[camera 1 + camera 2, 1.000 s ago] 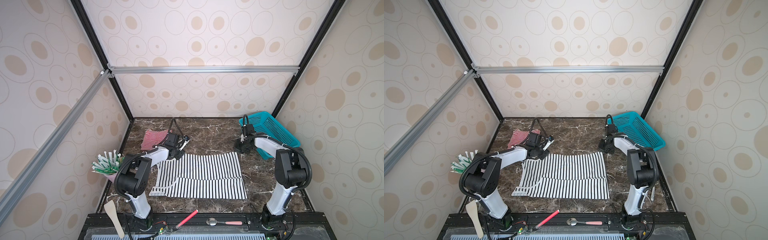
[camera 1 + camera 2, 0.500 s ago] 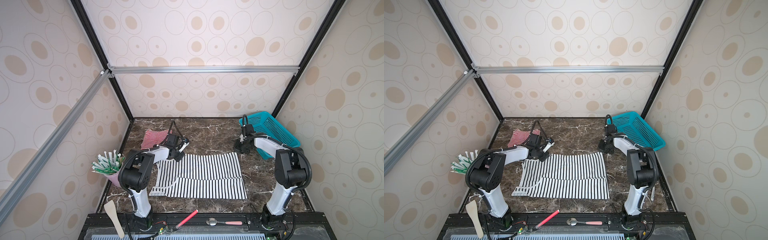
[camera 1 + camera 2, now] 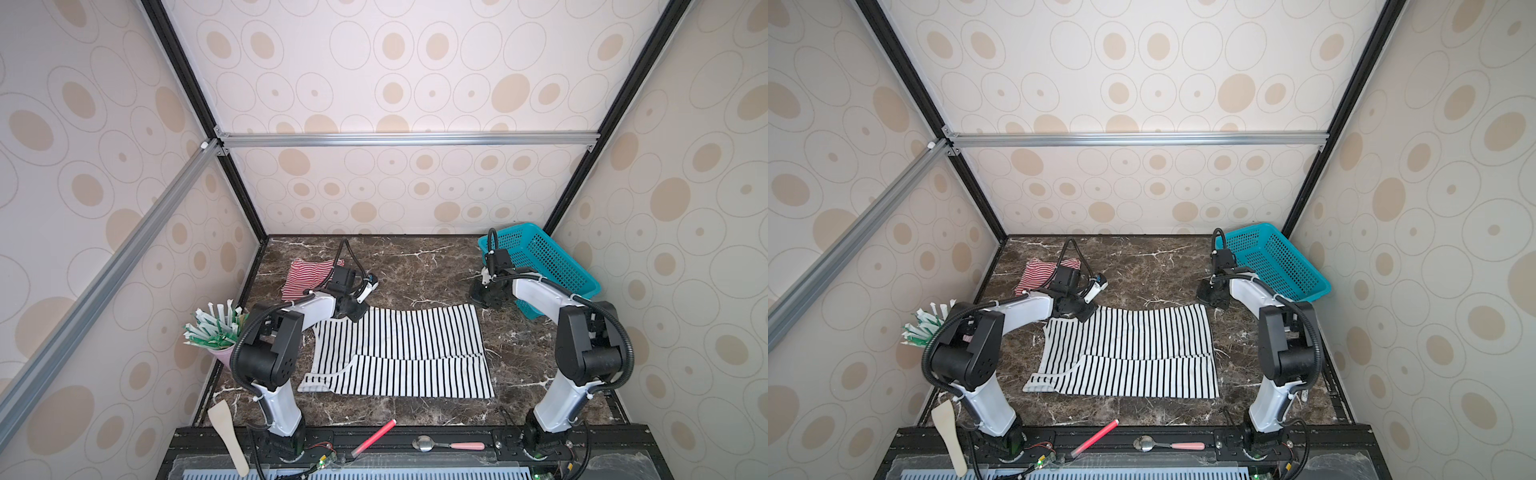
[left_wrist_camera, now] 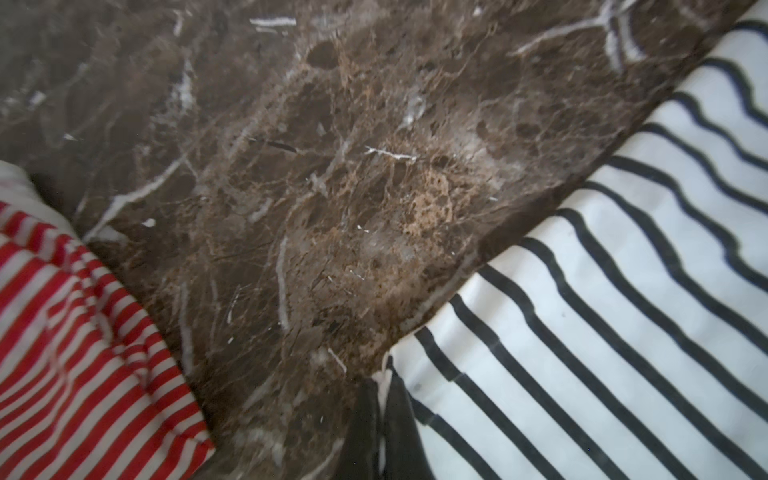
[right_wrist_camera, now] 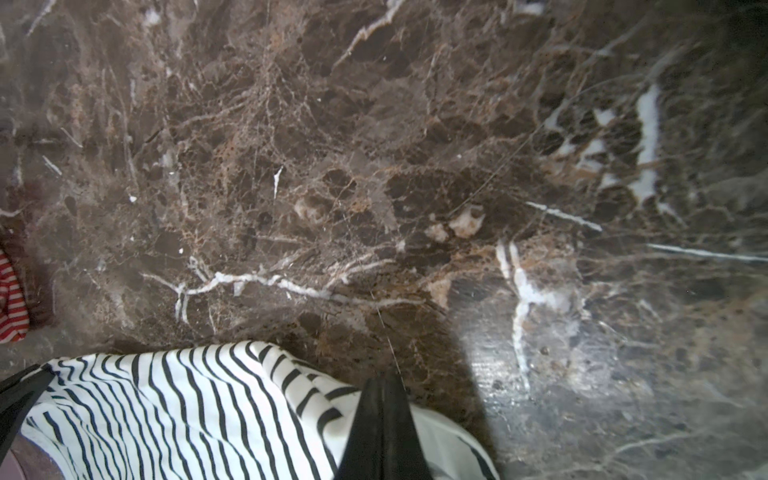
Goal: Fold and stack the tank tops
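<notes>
- Currently the black-and-white top [image 3: 399, 349] lies spread flat in the middle of the counter [image 3: 419, 266]. Its long axis runs left to right in both top views.
- Its strap end points left and its straight hem points right. The stripes run far to near, across that axis.
- One layer's edge crosses it lengthwise, a little nearer the front than the middle. A strap [image 3: 316, 380] shows at the near left corner.
- The left hand [image 3: 356, 316] is down at the far left corner of this top with its fingers [image 4: 361, 436] pressed together. The left wrist view shows a sliver of white cloth pinched between them.
- The right hand [image 3: 484, 300] is at the far right corner, closed tight. In the right wrist view the cloth is rumpled and bunches up on both sides of the closed tips, so the corner looks nipped.
- The red-and-white top [image 3: 309, 276] sits folded at the far left of the counter, just behind the left hand. Bare counter shows between it and the other top.
- A teal basket [image 3: 548, 266] leans tilted in the far right corner.
</notes>
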Controlling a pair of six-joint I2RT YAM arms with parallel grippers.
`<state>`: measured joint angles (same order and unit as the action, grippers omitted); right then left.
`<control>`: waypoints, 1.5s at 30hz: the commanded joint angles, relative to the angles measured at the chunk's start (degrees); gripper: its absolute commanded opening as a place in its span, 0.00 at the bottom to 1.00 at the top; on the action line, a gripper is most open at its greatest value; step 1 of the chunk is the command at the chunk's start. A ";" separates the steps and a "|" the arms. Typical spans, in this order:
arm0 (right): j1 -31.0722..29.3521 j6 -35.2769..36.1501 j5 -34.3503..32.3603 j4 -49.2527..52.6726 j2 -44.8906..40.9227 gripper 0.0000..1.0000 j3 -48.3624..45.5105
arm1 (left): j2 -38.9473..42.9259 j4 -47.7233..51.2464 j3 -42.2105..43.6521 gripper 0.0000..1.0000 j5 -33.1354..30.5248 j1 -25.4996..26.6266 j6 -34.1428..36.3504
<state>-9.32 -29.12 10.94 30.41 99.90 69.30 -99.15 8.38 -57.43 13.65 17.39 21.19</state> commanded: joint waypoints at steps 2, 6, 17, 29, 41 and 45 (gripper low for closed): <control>-0.43 1.52 0.47 -0.70 -4.45 0.00 -3.39 | 6.37 0.76 2.26 0.00 2.62 -0.51 1.09; -0.43 1.88 0.68 -0.44 -6.89 0.00 -5.76 | 10.20 1.11 4.97 0.00 3.54 -0.51 1.40; -0.43 1.70 0.21 -0.25 -17.13 0.00 -15.29 | 14.74 3.70 11.78 0.00 4.27 -0.45 3.23; -0.43 1.18 -0.30 -0.62 -23.22 0.00 -23.33 | 21.29 6.07 20.09 0.00 4.11 3.69 3.77; -0.38 0.54 -1.71 -1.13 -24.92 0.00 -26.99 | 24.51 5.79 24.85 0.04 -2.49 9.29 2.91; -0.38 0.39 -1.54 -1.30 -25.27 0.00 -28.06 | 25.25 5.21 25.09 0.07 -5.37 9.27 2.03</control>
<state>-9.37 -28.21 10.35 28.91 75.79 42.33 -75.11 13.28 -32.47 11.73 26.48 23.49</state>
